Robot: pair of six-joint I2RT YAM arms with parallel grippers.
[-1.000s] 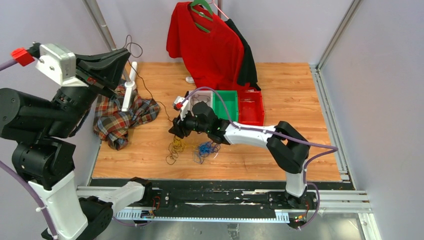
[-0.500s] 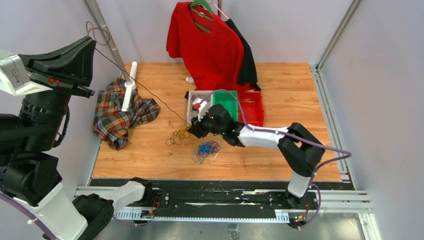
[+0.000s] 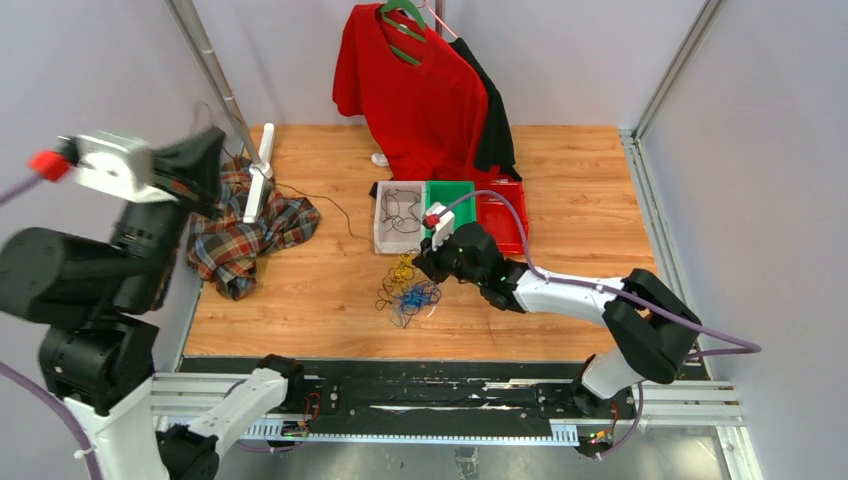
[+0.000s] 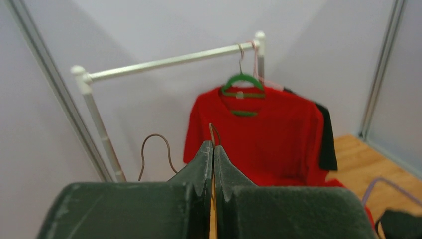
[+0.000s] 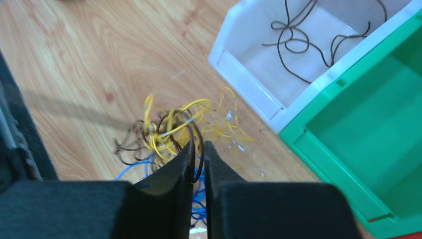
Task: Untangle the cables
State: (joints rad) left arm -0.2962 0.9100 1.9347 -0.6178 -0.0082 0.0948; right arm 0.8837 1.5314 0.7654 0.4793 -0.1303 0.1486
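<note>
The left gripper (image 4: 213, 147) is up in the air at the left side, well above the wooden tabletop (image 3: 570, 170). Its fingers are clenched tight on a thin dark cable (image 4: 154, 135), which loops out just behind the tips. The right gripper (image 5: 198, 144) is down low at the middle of the tabletop, a little above the tangle of cables (image 3: 403, 288). That tangle is a small heap of yellow cable (image 5: 171, 119), blue cable (image 5: 132, 168) and some dark strands knotted through each other. It lies on the wood just in front of the white bin (image 5: 249, 74). The right fingers stand almost together with only a slim gap between them, and a dark loop from the heap sits in that gap. I cannot tell whether the loop is actually pinched or merely lying between the fingers. Another dark wire (image 5: 293, 45) lies coiled loosely inside the white bin. The green bin (image 5: 378, 124) stands touching that bin's right side. A plaid cloth (image 3: 240, 235) is crumpled on the left of the tabletop, and a red shirt (image 3: 420, 90) hangs on a hanger at the back.
</note>
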